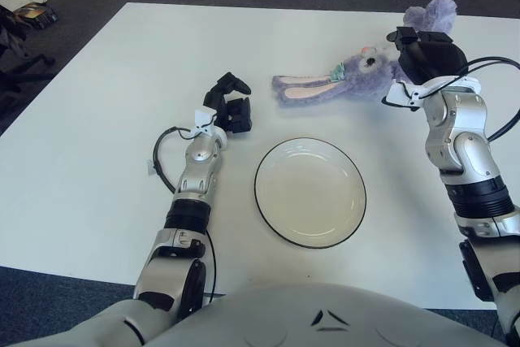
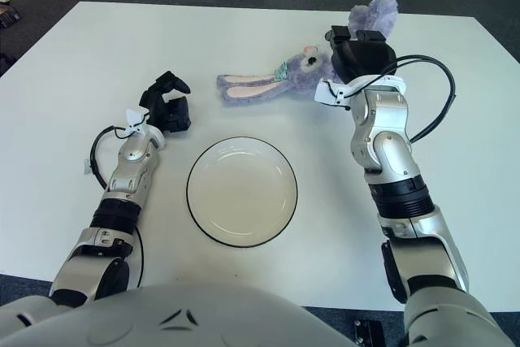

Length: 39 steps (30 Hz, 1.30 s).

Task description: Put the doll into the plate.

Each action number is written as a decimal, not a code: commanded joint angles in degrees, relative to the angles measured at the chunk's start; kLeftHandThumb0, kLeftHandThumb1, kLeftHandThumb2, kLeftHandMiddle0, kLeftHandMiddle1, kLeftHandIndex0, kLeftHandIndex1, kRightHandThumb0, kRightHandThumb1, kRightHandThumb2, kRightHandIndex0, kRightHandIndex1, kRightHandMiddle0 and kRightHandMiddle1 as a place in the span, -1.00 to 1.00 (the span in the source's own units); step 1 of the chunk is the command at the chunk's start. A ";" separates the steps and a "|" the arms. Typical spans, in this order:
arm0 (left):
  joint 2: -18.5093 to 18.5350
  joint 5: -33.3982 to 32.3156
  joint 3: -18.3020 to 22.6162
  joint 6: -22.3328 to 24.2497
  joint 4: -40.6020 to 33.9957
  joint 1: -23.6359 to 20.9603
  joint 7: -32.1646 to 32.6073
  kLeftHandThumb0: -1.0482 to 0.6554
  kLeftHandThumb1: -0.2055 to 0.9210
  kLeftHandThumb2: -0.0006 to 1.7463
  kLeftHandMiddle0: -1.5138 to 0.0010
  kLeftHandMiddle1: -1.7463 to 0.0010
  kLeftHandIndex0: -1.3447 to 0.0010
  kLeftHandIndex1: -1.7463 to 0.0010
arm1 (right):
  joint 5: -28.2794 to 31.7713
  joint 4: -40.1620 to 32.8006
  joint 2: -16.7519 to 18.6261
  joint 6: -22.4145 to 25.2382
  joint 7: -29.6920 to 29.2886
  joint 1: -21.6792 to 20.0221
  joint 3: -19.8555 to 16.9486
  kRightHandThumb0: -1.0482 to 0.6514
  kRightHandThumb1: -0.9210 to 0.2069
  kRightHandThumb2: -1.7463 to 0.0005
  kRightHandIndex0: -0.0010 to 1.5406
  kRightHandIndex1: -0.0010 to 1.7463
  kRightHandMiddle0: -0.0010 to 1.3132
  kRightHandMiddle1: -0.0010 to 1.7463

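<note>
A purple plush bunny doll point(image 1: 351, 73) lies on the white table point(image 1: 106, 103), its long ears point(image 1: 302, 88) stretched left and its feet point(image 1: 431, 14) at the far right. My right hand point(image 1: 422, 53) hovers over the doll's body, hiding that part, with its fingers spread and not visibly closed around it. A white plate point(image 1: 309, 193) with a dark rim sits empty in the middle, nearer to me than the doll. My left hand point(image 1: 230, 105) shows left of the plate, fingers relaxed, holding nothing.
A black cable point(image 1: 158, 157) loops beside my left wrist. Another cable point(image 1: 497, 67) arcs off my right wrist. The table's far edge runs just behind the doll. Dark objects point(image 1: 28, 14) lie on the floor at the far left.
</note>
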 commanded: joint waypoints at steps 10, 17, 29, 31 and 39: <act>-0.26 0.48 -0.57 0.75 1.40 4.46 -0.16 -0.33 -0.12 0.54 -0.59 -1.00 0.07 -1.00 | 0.90 6.56 -2.97 -2.15 -1.45 -3.35 1.76 -0.51 0.01 0.04 -0.78 -0.84 -1.00 -0.37; -0.38 0.76 -0.77 -0.34 0.49 4.95 0.12 -0.33 -0.12 0.54 -0.59 -1.00 0.07 -1.00 | 1.28 9.83 -2.77 -2.23 -3.64 -4.21 2.27 -0.47 0.03 0.04 -0.81 -0.85 -1.00 -0.48; -0.54 -0.07 -0.95 0.52 -3.37 6.29 -0.61 -0.33 -0.12 0.54 -0.59 -1.00 0.07 -1.00 | 2.94 17.66 -3.20 -3.35 -6.50 -6.99 3.63 -0.45 0.07 0.00 -0.84 -0.87 -1.00 -0.45; -0.55 -0.02 -1.04 0.67 -3.93 6.52 -0.56 -0.33 -0.12 0.54 -0.59 -1.00 0.07 -1.00 | 3.31 18.78 -3.35 -3.70 -7.07 -7.31 3.87 -0.46 0.08 0.00 -0.84 -0.87 -1.00 -0.43; -0.44 -0.16 -1.43 1.04 -5.46 7.14 -0.88 -0.33 -0.12 0.54 -0.59 -1.00 0.07 -1.00 | 4.54 25.13 -3.58 -5.35 -9.30 -9.74 5.43 -0.47 0.08 0.00 -0.83 -0.87 -1.00 -0.43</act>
